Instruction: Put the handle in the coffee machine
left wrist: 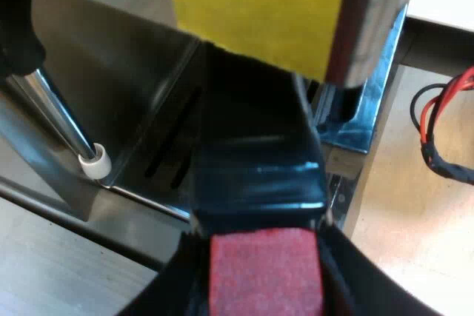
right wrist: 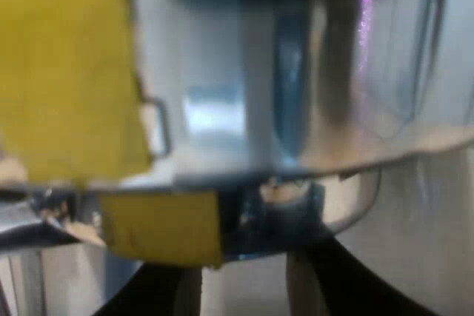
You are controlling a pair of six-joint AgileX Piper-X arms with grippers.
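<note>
As L jaws grip handle [left wrist: 255, 183], machine [left wrist: 111, 72] near.

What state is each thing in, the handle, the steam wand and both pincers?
handle: reaching under the machine, lock unclear
left pincer: shut on the handle
right pincer: close under the machine, grip unclear
steam wand: angled downward

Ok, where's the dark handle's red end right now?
In the left wrist view, the red end of the dark handle sits between the left gripper's black fingers, at the metal espresso machine's front.
</note>
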